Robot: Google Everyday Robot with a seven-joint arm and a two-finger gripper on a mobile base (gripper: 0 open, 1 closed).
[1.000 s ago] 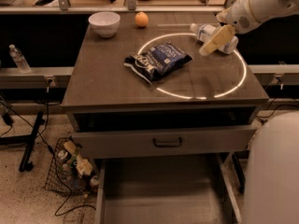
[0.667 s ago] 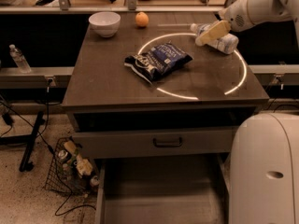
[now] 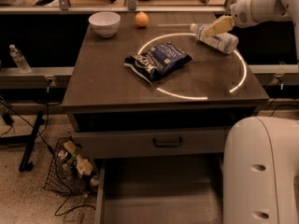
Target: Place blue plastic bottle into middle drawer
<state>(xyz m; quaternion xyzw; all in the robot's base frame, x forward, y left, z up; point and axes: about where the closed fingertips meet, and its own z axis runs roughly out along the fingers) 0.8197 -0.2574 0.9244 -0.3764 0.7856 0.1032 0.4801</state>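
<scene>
Bottle (image 3: 218, 40) in the drawer (image 3: 159, 204) yet?
— No. It lies on its side at the desk's (image 3: 107, 87) far right, and the open drawer below is bare. The gripper (image 3: 218, 26) sits over the bottle's neck; it is open, not gripping. Gripping, lifting, carrying and lowering remain.
— Any writing?
— None I can read, on it or the chip bag (image 3: 158, 59).

The gripper (image 3: 217, 26), jaws cream, hangs over the pale-blue-labelled bottle (image 3: 223, 42) near a dark-blue bag (image 3: 158, 59).

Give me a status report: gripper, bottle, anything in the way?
Gripper at the blue plastic bottle, table's far right. Bottle lying on tabletop. Middle drawer open below. Chip bag mid-table, not blocking.
</scene>
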